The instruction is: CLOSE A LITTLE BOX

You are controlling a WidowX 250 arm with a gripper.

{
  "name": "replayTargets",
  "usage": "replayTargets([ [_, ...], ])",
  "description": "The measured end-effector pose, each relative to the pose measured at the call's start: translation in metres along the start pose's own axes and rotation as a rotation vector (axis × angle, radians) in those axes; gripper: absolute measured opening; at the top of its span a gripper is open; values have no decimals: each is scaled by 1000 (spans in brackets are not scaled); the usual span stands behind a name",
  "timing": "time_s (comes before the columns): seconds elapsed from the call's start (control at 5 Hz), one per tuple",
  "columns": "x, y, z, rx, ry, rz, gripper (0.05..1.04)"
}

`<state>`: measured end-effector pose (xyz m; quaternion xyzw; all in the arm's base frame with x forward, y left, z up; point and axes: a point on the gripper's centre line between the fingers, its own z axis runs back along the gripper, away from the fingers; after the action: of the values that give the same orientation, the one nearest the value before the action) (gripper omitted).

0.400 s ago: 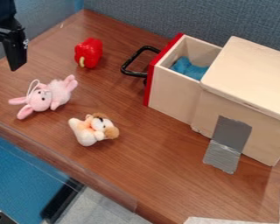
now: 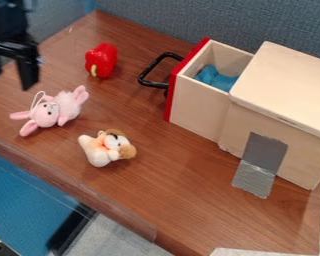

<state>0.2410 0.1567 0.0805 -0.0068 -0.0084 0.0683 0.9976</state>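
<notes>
A brown wood-grain desk (image 2: 189, 200) runs diagonally across the view, with a blue-grey fabric partition (image 2: 189, 20) rising behind its far edge.

Toward the right end of the desk is the little box (image 2: 293, 90), a pale, unpainted wooden block shape with a flat lid-like top. It is open: a drawer (image 2: 199, 105) of the same pale wood sticks out of its left side, with its open top showing. The drawer's front is a bright red panel (image 2: 173, 85), and a black looped handle (image 2: 146, 75) juts from that panel toward the upper left. A crumpled blue cloth (image 2: 216, 77) lies inside the drawer. Silver-grey tape (image 2: 259, 165) runs down the box's near side and onto the desk.

At the upper left, a black two-finger gripper (image 2: 12, 82) hangs over the desk's left edge, well apart from the box and handle. Its jaws are spread wide and have hold of nothing.

Three soft or toy-like things lie on the left half of the desk. A shiny red bell pepper (image 2: 101, 60) with a yellow-green stem is nearest the far left corner, between the gripper and the handle. A pink plush rabbit (image 2: 52, 110) lies below it, toward the near edge. A small cream and brown plush dog (image 2: 106, 147) lies to the rabbit's lower right, near that same edge.
</notes>
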Motion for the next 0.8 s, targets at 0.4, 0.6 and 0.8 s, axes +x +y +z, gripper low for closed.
replayTargets([
  [0.4, 58, -65, 6, -21, -41, -44, 999],
  [0.6, 90, -87, 6, -3, -112, -10, 999],
  [0.8, 118, -104, -1, -6, -161, 11, 999],
])
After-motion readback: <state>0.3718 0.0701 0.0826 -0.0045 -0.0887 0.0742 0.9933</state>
